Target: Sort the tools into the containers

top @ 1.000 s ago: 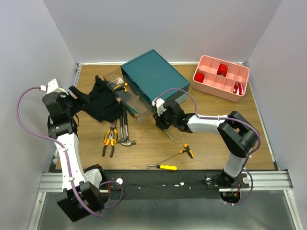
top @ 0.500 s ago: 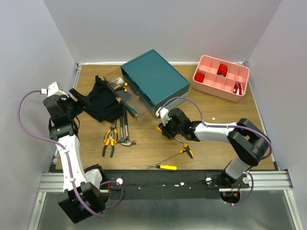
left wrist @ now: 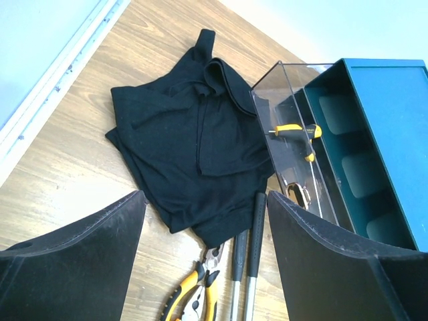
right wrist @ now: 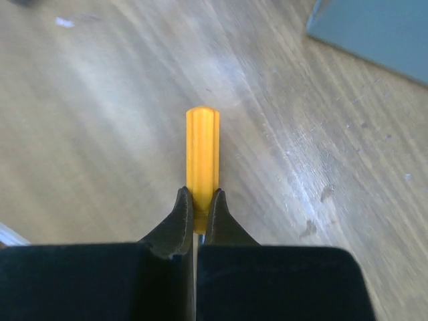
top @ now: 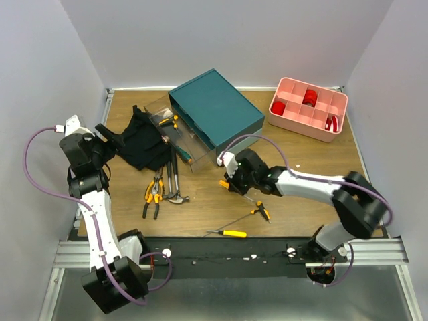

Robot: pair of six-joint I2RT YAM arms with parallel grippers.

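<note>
Currently: orange-handled screwdriver (right wrist: 202,144), centre of the top view, apparently above the bench (top: 294,160), pinched at the handle's base by the right hand (right wrist: 198,207). Light, stiff, smooth plastic that may pivot; better grasped mid-handle. Left hand (left wrist: 204,197) spread wide and empty over the black cloth (left wrist: 180,147), upper left.

Black cloth (top: 140,150), pink tray (top: 304,127)

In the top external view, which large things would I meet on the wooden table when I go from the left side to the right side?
Crumpled black cloth → dark teal rectangular drawer box → pink plastic tray with compartments.
</note>
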